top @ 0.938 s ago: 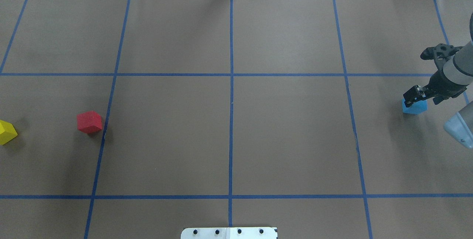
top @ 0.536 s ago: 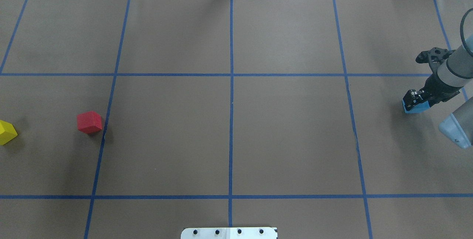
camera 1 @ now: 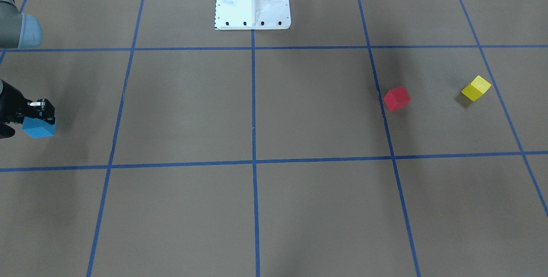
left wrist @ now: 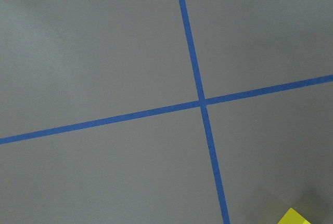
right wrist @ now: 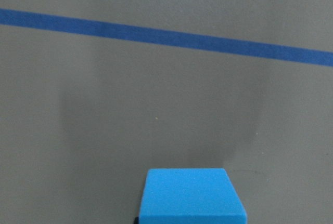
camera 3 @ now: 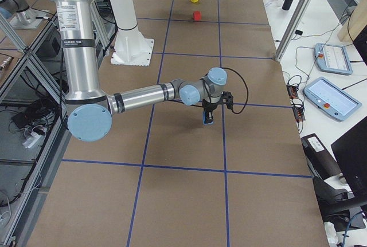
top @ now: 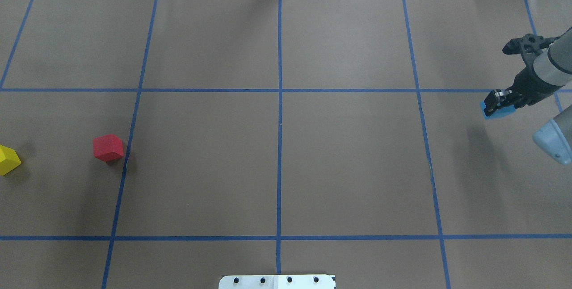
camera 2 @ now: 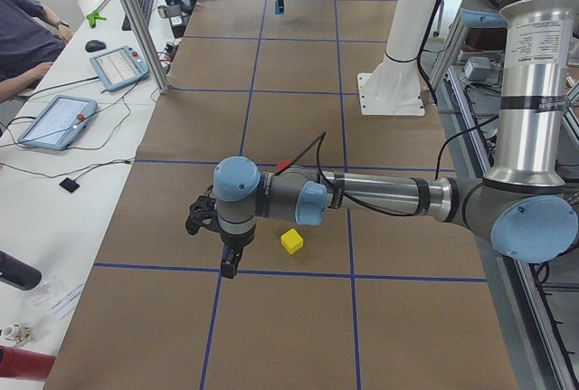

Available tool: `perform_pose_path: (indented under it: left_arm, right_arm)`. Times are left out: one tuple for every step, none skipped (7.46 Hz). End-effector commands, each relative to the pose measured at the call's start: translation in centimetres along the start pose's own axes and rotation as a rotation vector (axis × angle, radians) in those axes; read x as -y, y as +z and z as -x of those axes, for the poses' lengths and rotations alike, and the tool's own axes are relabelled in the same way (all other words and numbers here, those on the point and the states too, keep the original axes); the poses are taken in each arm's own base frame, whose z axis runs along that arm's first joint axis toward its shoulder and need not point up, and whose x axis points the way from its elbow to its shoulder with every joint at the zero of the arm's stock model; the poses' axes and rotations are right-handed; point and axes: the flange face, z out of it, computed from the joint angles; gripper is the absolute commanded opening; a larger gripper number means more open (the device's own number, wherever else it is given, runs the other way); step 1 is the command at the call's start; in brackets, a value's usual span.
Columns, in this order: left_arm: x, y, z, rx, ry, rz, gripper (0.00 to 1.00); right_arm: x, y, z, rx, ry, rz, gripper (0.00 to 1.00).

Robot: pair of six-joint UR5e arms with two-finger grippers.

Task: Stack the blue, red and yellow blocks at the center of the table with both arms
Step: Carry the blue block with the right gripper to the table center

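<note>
Right hand (top: 496,103) of the two-arm robot is clamped on the blue block (top: 499,112) at the far right of the overhead frame, just below the upper horizontal tape line (top: 348,90). The block hangs clear of the brown-papered desk (top: 357,168), and its shadow falls lower in the frame. It is a cube with no long axis. From the right wrist camera its top face (right wrist: 193,195) sits square at the bottom centre of the frame, the far edge roughly parallel to a tape line.

The red block (top: 108,148) rests on the desk at middle left of the overhead frame, just left of a vertical tape line and turned slightly off the grid. The yellow block (top: 8,160) lies at the left edge, well apart from the red one and turned diagonally, with a corner pointing right.

In the left side view the left hand (camera 2: 230,265) hangs fingers-down above the desk, near the yellow block (camera 2: 291,242) and close to a tape crossing. Whether its fingers are apart or together cannot be told.
</note>
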Motion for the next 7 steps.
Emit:
perform_pose_path:
  left_arm:
    - [0.0,0.0,0.0,0.000,0.000,0.001,1.00]
    - [0.0,0.0,0.0,0.000,0.000,0.001,1.00]
    - [0.0,0.0,0.0,0.000,0.000,0.001,1.00]
    - [0.0,0.0,0.0,0.000,0.000,0.001,1.00]
    - [0.0,0.0,0.0,0.000,0.000,0.001,1.00]
    - [0.0,0.0,0.0,0.000,0.000,0.001,1.00]
    - [0.0,0.0,0.0,0.000,0.000,0.001,1.00]
  right_arm:
    - [7.3,-9.6,11.4,0.059,0.012,0.000,0.00]
    - [9.8,-11.0,18.6,0.053,-0.042,0.001,0.00]
    - [11.0,-9.2,25.9,0.059,-0.085,0.036,0.00]
    - [12.0,-7.7,33.9,0.054,-0.013,0.065,0.00]
    - [12.5,-5.6,41.9,0.030,0.043,0.100,0.00]
    - [12.3,-2.9,48.6,-0.003,0.053,0.120,0.00]
    - [11.0,-0.1,50.8,-0.006,0.076,0.107,0.00]
